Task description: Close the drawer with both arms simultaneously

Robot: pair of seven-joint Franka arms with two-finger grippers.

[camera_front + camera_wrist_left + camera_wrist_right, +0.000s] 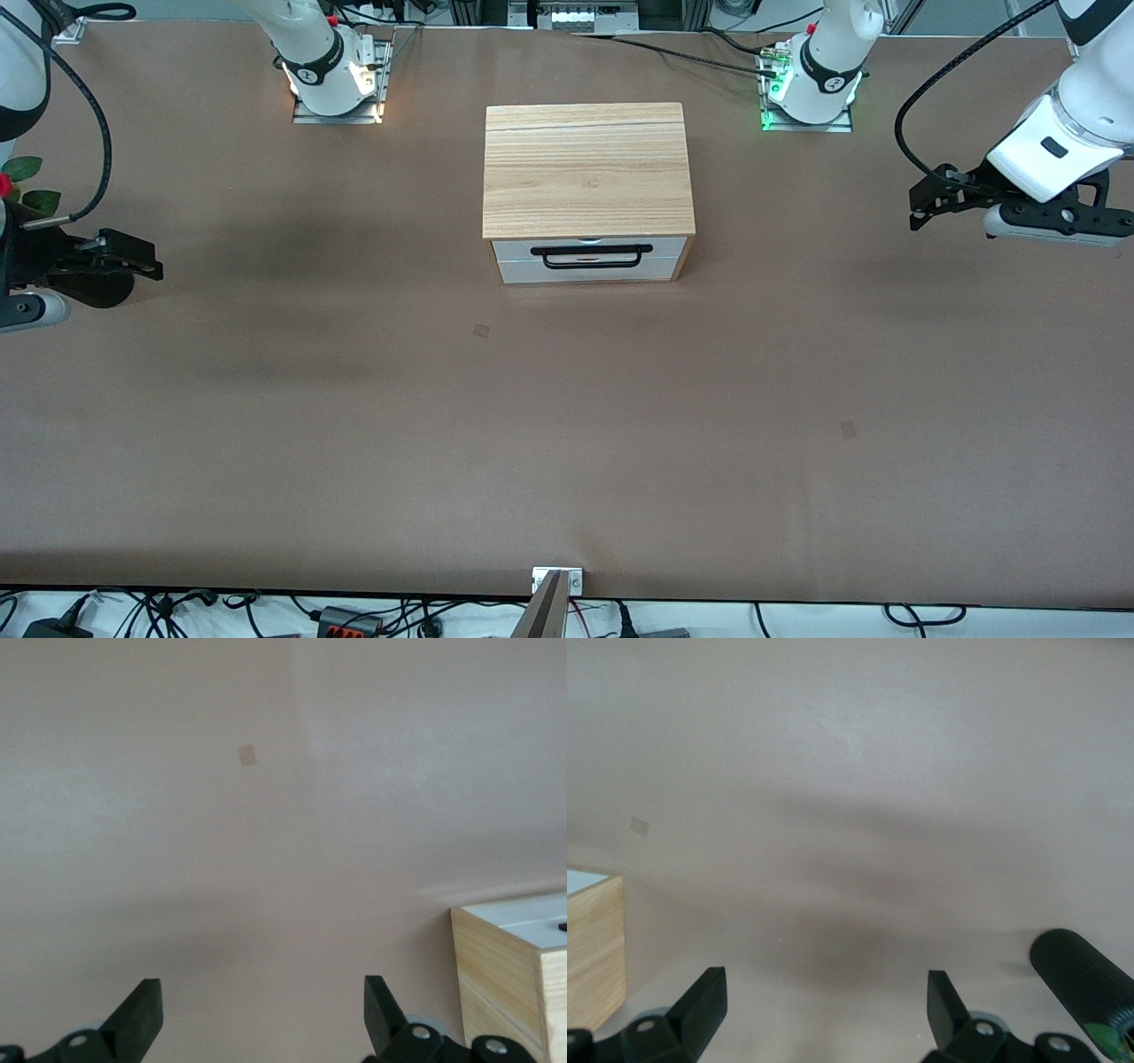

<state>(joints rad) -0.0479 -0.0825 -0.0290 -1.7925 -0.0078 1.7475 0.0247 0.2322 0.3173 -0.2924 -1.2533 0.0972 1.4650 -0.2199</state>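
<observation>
Brown desk [354, 425] carries the cabinet [586, 168] at centre, its drawer [592, 259] facing the front camera; left end effector [921, 208] and right end effector [142, 257], both released, hover well apart at either end.

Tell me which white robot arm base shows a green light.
The left arm's white base: green glow at its foot; the right arm's base shines white.

White-fronted drawer [591, 260] shut in cabinet [586, 168]
</observation>
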